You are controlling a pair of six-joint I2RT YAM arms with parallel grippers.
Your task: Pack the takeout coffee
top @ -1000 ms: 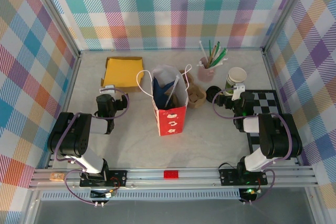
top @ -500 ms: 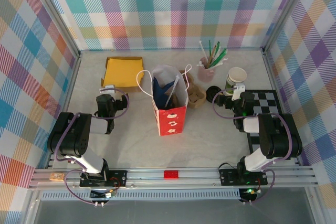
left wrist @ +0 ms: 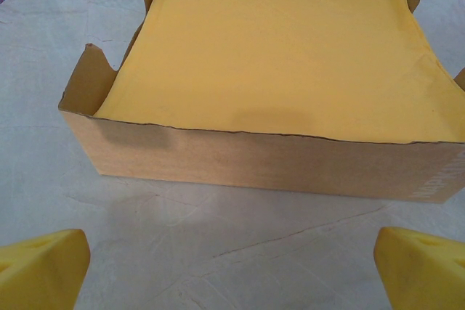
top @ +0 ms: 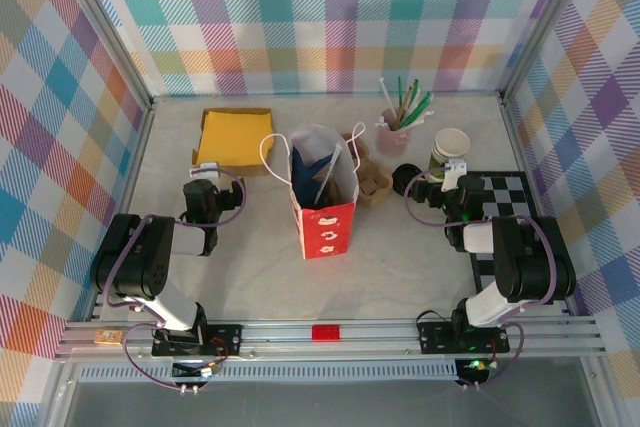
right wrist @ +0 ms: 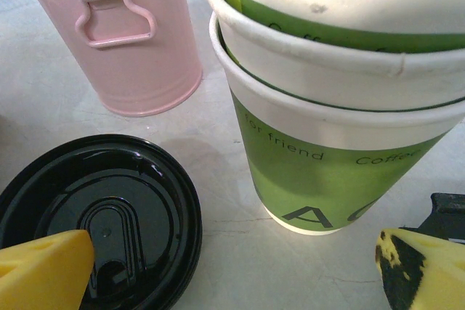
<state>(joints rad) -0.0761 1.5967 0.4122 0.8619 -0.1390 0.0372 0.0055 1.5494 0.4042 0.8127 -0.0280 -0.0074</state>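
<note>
On the pale bench (top: 250, 267), the left claw (left wrist: 232, 270) is spread wide before a cardboard box (left wrist: 254, 157) of yellow paper (left wrist: 290, 56), and the right claw (right wrist: 236, 266) is likewise agape. Just left of it sits a round black lid (right wrist: 102, 215), with a pink bucket (right wrist: 123, 34) beyond and a green cup stack (right wrist: 341, 143) to the right; that lid lies loose and does not cap the takeout coffee. A red bag (top: 325, 227) stands mid-bench

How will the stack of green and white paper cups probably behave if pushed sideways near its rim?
The stack of green and white paper cups is lidless paper, so it is probably light. Its base is narrower than its rims, so a high push may tip it. Lifting only the top one might separate them.
</note>
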